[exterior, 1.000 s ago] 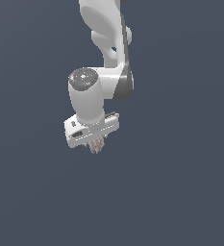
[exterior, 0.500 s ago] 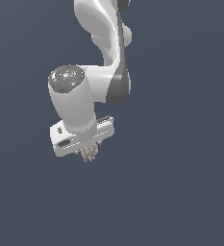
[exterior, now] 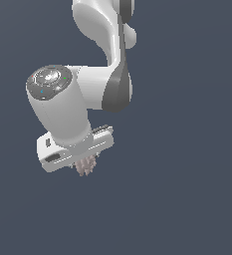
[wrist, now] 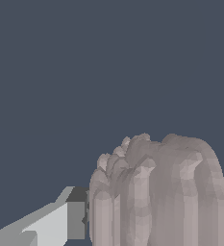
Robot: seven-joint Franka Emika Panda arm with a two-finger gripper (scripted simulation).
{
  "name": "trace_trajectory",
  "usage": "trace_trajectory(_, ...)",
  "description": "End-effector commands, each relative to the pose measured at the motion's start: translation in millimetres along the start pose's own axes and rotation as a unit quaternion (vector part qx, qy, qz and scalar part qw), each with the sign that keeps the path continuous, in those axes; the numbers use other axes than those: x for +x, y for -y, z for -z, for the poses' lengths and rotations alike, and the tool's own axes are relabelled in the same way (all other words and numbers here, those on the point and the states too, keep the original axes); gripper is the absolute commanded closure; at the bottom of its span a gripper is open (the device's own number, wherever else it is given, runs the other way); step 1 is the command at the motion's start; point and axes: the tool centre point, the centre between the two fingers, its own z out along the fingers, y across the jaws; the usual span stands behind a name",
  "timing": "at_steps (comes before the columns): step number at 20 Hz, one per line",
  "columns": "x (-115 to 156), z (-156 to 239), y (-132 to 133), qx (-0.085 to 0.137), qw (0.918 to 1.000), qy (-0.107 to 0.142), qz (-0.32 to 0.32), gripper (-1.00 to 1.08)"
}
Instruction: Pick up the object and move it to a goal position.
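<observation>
Right now I see my end effector [exterior: 85, 167] clenched on the object [exterior: 86, 166], a pinkish-tan ridged lump poking out just under the white bar [exterior: 72, 152]. Through the wrist view the object [wrist: 159, 194] fills the foreground, with one finger [wrist: 60, 223] touching its side. Around it I see only plain dark background; nothing blocks the arm [exterior: 105, 60].

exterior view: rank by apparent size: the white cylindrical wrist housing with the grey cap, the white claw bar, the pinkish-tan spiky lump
1. White cylindrical wrist housing with grey cap: largest, though its nearness to the camera may inflate it.
2. White claw bar: flatter and smaller in area.
3. Pinkish-tan spiky lump: smallest, partly hidden under the bar, so its full size is uncertain.
</observation>
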Motion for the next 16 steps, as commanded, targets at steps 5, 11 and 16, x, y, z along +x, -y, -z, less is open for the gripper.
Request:
trace_trajectory(5,11,9,-11,0.000,1.0000,0.000,0.000,1.08)
trace_trajectory(11,15,12,-16,0.000,1.0000,0.000,0.000,1.08)
trace_trajectory(16,16,13,-18,0.000,1.0000,0.000,0.000,1.08)
